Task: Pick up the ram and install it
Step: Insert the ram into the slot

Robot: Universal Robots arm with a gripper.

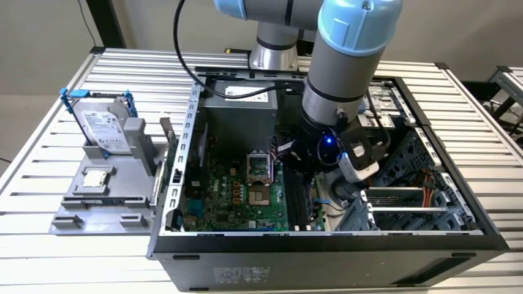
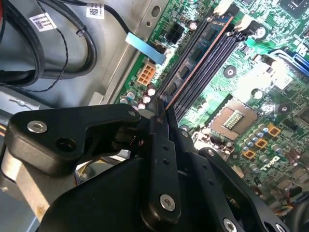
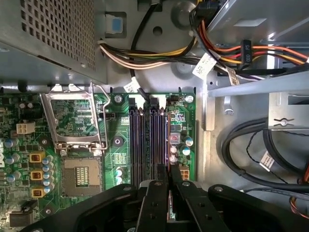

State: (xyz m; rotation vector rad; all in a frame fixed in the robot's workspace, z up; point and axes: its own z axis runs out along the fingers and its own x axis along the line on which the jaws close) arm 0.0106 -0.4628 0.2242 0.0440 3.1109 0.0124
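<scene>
The ram (image 2: 199,50) is a thin bluish-green stick with black chips, standing on edge in the black slot nearest the motherboard's edge. In the first wrist view the ram (image 3: 168,137) shows edge-on as a thin line along the right side of the slots. My gripper (image 2: 161,105) has its black fingers pressed against both sides of the stick's near end, and the gripper (image 3: 168,170) looks the same in the first wrist view. In the exterior view the gripper (image 1: 305,182) reaches down into the open computer case (image 1: 176,184), over the slots (image 1: 299,205).
The open processor socket (image 3: 79,174) lies beside the slots. Bundled cables (image 3: 159,53) and a perforated metal box (image 3: 53,34) crowd the far end. Outside the case, a grey holder (image 1: 102,208) carries a hard drive (image 1: 105,125) and a silver chip (image 1: 95,179).
</scene>
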